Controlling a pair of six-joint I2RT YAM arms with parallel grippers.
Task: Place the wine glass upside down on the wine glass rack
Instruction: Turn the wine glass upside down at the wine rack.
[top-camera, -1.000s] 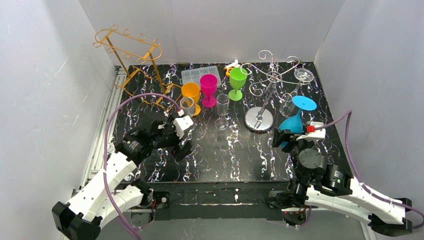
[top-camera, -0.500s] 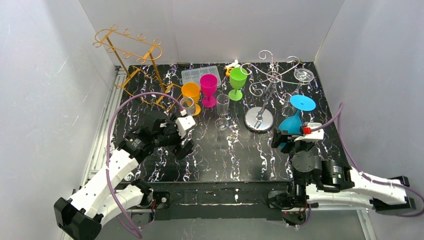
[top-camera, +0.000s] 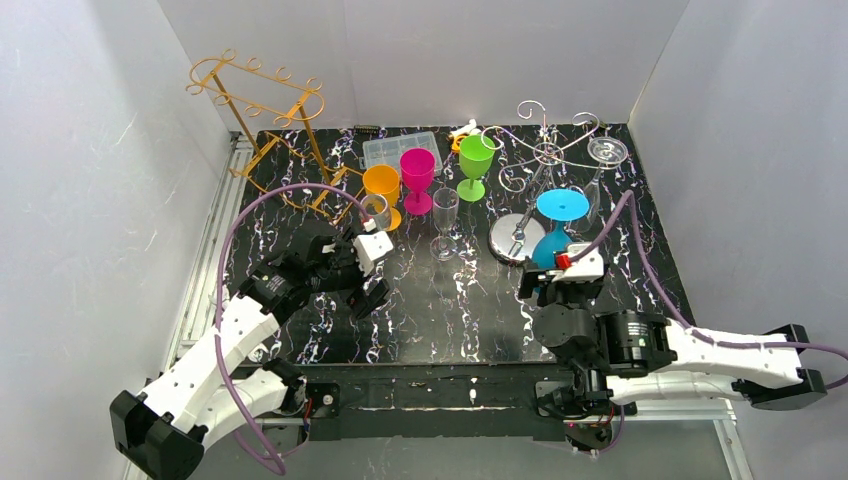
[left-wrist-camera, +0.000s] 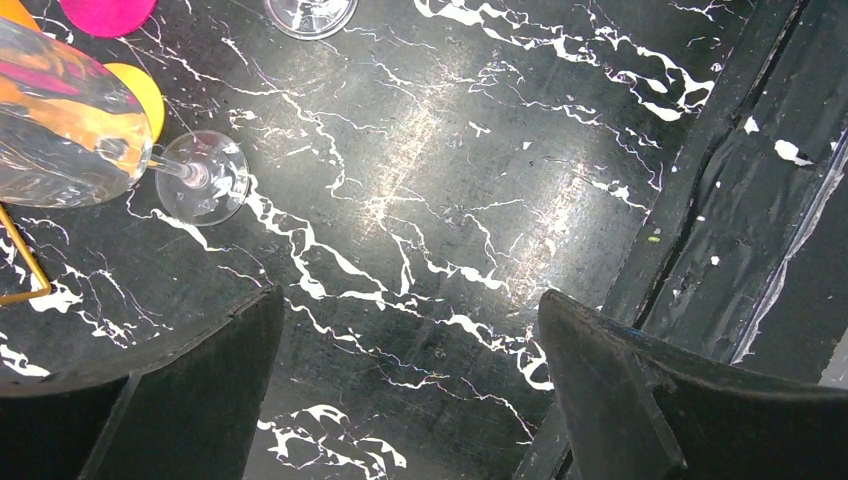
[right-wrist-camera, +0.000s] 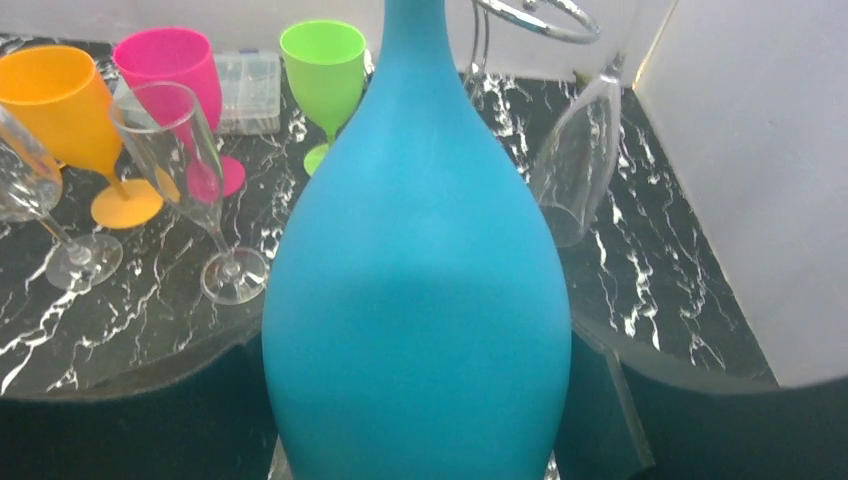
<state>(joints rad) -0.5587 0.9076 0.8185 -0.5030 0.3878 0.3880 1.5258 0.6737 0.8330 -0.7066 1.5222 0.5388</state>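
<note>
Blue and opaque, the wine glass (top-camera: 560, 206) is upside down in the air, round foot uppermost and bowl downward, its long axis near vertical. It sits at about 3 o'clock from the middle of the black marbled table (top-camera: 450, 320), just beside the round base of the silver rack (top-camera: 517, 238); whether the two touch cannot be told. The right gripper (right-wrist-camera: 415, 430) is clamped on the bowl with a dark finger at each flank, which only the right wrist view shows. That view cuts the stem off at its top edge, while the top view alone shows the foot. The silver rack carries one hanging clear glass (right-wrist-camera: 575, 165), bowl downward. Toward 12 o'clock stand the green glass (top-camera: 476, 158), pink glass (top-camera: 417, 170) and orange glass (top-camera: 381, 184), with a flute (top-camera: 444, 215) and a stemmed clear glass (top-camera: 374, 211) nearer. Behind them lies a clear plastic box (top-camera: 400, 150), its contents too small to tell. A gold rack (top-camera: 262, 105) stands at 10 o'clock. The left gripper (left-wrist-camera: 410, 330) hangs over bare marble at 9 o'clock, its fingers spread wide.
</note>
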